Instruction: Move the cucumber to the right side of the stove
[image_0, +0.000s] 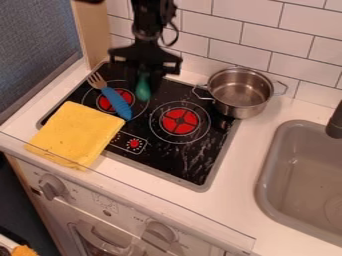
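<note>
- The yellow cloth overlaps the stove's near-left edge, well out from the fingers, no bother to a rightward move.
- Just left of the fingers, the blue-handled fork lies slantwise; I'd lift before swinging, lest the load catch it.
- The gripper looks closed about the cucumber, fingers only its width apart; it hangs lengthwise, lower end jutting beneath them, likely so that end lands first.
- Right of the fingers and nearer me, the right burner seems the natural landing spot, with black stovetop around it.
- Farther right, the pot overhangs the stove's right edge; its handle narrows the way, so pass on my side.
</note>
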